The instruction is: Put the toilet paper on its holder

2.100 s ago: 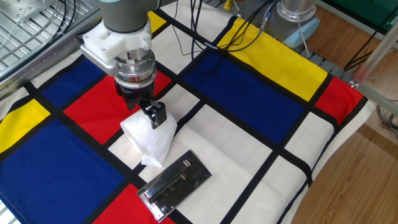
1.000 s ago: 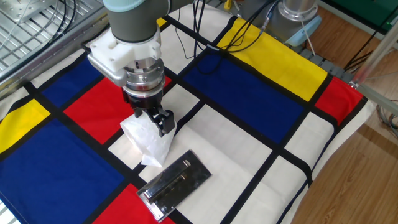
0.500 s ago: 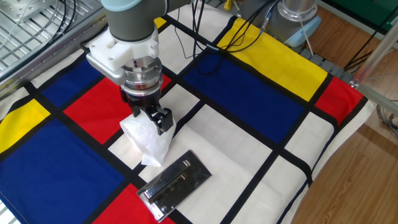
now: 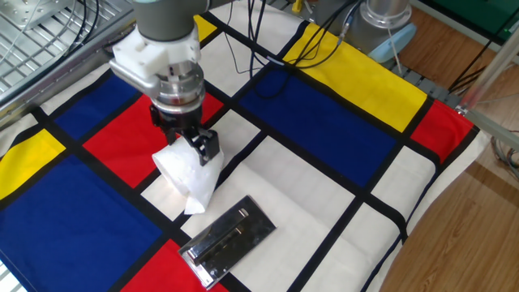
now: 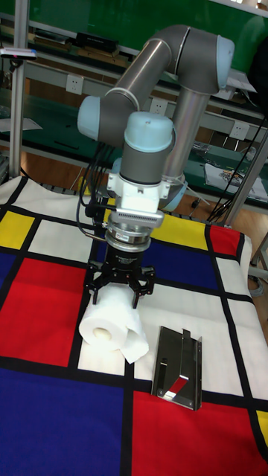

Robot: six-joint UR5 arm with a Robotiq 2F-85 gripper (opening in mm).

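Claw (image 5: 119,291) clamped on toilet paper roll (image 5: 108,322), fingers (image 5: 94,291) at both sides of its top. Roll at centre-left of tall view, tan core facing camera, loose sheet (image 5: 138,343) hanging at lower right. Cannot tell if roll touches cloth or is lifted. Chrome holder (image 5: 179,367) flat on worktop (image 5: 45,312), just right of roll, apart from it. In fixed view: claw (image 4: 191,144) over roll (image 4: 186,173), holder (image 4: 227,240) lower right, on white panel of checkered cloth (image 4: 340,122).
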